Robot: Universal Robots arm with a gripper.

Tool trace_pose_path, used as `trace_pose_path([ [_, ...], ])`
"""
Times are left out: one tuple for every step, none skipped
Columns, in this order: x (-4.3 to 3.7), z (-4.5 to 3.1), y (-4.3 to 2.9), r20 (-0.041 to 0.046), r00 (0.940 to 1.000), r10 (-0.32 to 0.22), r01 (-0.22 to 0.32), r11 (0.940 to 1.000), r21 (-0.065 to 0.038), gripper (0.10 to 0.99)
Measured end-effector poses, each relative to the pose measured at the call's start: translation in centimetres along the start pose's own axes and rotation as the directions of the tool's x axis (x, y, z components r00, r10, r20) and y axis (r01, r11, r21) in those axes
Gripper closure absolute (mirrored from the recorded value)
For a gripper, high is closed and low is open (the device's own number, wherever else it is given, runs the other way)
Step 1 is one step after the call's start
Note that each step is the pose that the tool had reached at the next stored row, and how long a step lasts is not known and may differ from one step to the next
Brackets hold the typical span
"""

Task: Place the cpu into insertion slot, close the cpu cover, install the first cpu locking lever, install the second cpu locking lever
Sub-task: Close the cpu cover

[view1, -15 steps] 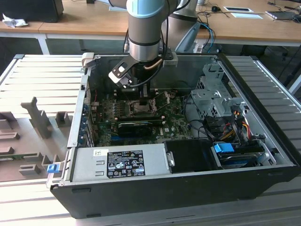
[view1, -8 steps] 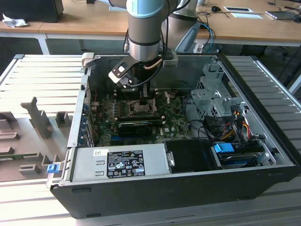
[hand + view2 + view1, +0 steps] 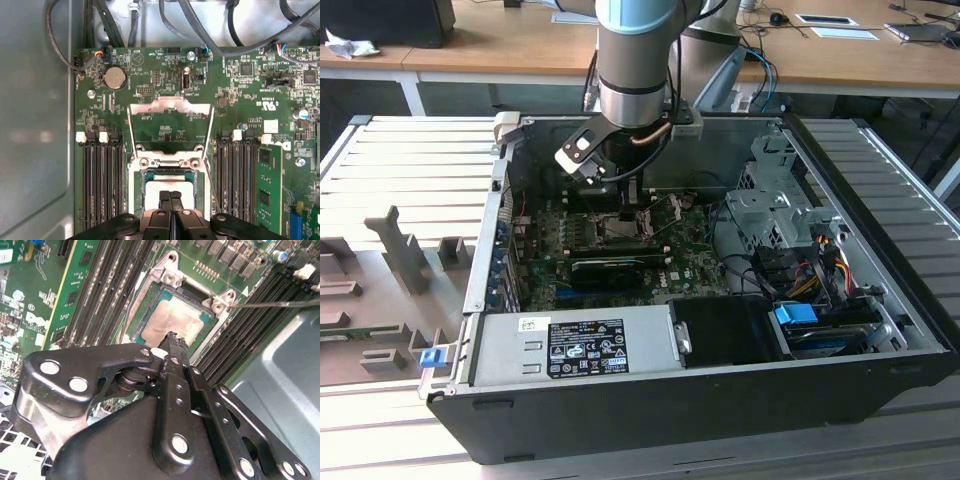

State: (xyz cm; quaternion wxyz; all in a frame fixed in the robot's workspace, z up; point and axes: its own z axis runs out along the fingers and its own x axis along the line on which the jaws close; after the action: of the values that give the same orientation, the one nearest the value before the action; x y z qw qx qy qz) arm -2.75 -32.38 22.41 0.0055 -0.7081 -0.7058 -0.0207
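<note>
The cpu, a pale silver square, lies flat inside the insertion slot on the green board. My gripper is shut, its two black fingertips pressed together with nothing between them, right over the chip's near edge. In the first wrist view the gripper stands over the cpu in the insertion slot. The cpu cover is swung open and stands raised above the board beyond the socket. Thin locking levers stand free on both sides. In the exterior view the gripper hangs just above the insertion slot.
Black memory slots flank the socket on both sides. A black graphics card lies just in front of it. The power supply, drive cage and cable bundles fill the case's front and the exterior view's right.
</note>
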Motion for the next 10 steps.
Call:
trace_pose_path([
  [0.00, 0.00, 0.20, 0.0000, 1.0000, 0.000, 0.000, 1.0000, 0.003, 0.980],
  [0.00, 0.00, 0.32, 0.0002, 1.0000, 0.000, 0.000, 1.0000, 0.004, 0.980],
  [0.00, -0.03, 0.39, 0.0003, 1.0000, 0.000, 0.000, 1.0000, 0.005, 0.980],
  [0.00, -0.13, 0.42, 0.0007, 1.0000, 0.000, 0.000, 1.0000, 0.006, 0.980],
  [0.01, -0.28, 0.43, 0.0007, 1.0000, 0.000, 0.000, 1.0000, 0.006, 0.980],
  [0.01, -0.36, 0.43, 0.0006, 1.0000, 0.000, 0.000, 1.0000, 0.006, 0.980],
  [0.02, -0.43, 0.43, 0.0006, 1.0000, 0.000, 0.000, 1.0000, 0.006, 0.980],
  [0.02, -0.49, 0.43, 0.0006, 1.0000, 0.000, 0.000, 1.0000, 0.006, 0.980],
  [0.02, -0.54, 0.43, 0.0006, 1.0000, 0.000, 0.000, 1.0000, 0.006, 0.980],
  [0.02, -0.61, 0.43, 0.0006, 1.0000, 0.000, 0.000, 1.0000, 0.007, 0.980],
])
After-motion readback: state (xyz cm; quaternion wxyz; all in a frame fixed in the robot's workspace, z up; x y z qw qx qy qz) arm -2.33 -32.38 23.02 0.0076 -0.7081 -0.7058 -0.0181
